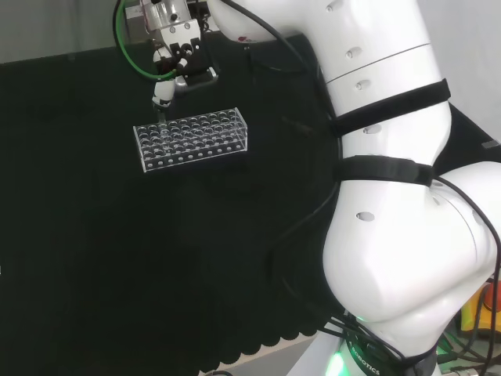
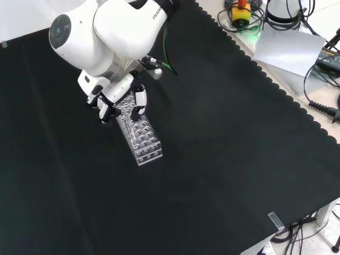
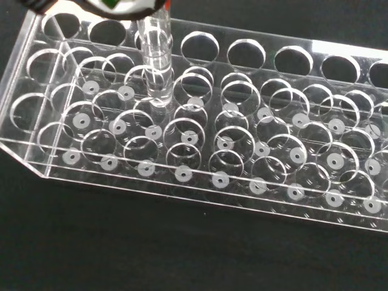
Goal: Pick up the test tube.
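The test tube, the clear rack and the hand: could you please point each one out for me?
test tube [image 3: 156, 66]: wrist view, on its clear wall, above its rounded bottom.
clear rack [image 1: 193, 138]: head view, on its top plate of holes.
hand [image 2: 139, 102]: front view, on a curled finger beside the rack's far end.

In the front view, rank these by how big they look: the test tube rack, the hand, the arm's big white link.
Largest to smallest in the front view:
1. Arm's big white link
2. Test tube rack and hand: they look much alike, and the hand sits higher, nearer the camera, so I won't rank them.
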Motion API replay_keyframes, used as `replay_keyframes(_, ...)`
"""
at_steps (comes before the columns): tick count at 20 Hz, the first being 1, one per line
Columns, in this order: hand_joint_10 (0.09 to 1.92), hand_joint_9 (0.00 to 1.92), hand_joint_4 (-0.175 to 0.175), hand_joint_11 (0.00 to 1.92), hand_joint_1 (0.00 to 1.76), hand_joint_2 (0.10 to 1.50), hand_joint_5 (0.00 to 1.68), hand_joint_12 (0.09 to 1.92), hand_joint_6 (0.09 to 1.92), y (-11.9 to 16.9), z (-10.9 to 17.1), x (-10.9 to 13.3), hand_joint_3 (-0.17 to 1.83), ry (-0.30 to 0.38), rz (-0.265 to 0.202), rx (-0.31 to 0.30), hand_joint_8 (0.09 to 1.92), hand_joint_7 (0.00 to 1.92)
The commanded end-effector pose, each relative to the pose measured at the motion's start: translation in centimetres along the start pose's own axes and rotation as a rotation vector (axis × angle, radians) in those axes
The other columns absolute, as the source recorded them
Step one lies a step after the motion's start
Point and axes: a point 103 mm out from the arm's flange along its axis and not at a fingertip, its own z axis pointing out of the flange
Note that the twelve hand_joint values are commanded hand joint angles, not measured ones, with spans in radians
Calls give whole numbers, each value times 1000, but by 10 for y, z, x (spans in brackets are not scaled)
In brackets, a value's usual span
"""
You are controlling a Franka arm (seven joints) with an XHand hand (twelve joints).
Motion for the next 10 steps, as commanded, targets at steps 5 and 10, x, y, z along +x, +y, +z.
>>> replay_keyframes(5,710,832,-131,243,872,711,563,1477,726,3,4,9,592,4,3,19,828,1033)
replay_keyframes(10,691,892,-134,270,895,703,631,1467,755,4,7,12,611,15,-3,15,809,1113)
